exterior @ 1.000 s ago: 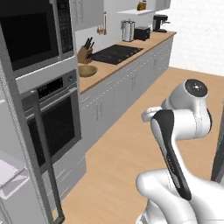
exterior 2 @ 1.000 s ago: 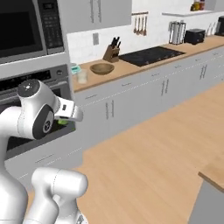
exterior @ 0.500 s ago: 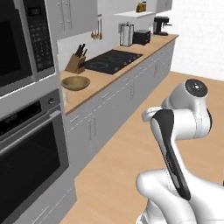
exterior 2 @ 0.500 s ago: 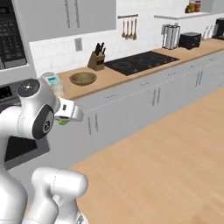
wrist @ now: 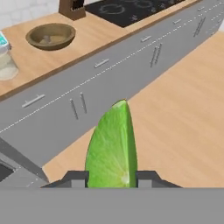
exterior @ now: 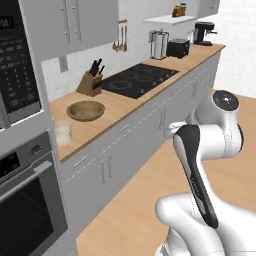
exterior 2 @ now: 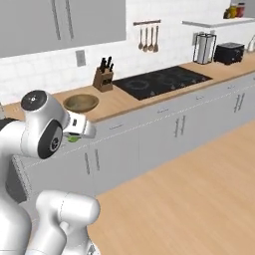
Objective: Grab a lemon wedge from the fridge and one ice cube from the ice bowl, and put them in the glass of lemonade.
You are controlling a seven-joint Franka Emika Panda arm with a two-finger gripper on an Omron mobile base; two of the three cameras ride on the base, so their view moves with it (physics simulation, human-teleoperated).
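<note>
Wedge in hand, heading for the counter

Our gripper [wrist: 111, 177] pinches the lemon wedge [wrist: 111, 146]; glass of lemonade [wrist: 6, 63] sits far upper-left of it, so we'd approach gently.

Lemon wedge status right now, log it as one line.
tool: shut on lemon wedge | ice bowl: on counter, untouched | glass of lemonade: on counter beside ice bowl

The lemon wedge [wrist: 112, 146] has its lower end hidden between the finger tips [wrist: 76, 178]. In the right base view only a green sliver [exterior 2: 73, 139] shows under the arm's wrist. Beside the ice bowl [wrist: 50, 36], the glass of lemonade [wrist: 6, 61] is cut by the left edge; the bowl's contents are too small to tell
</note>
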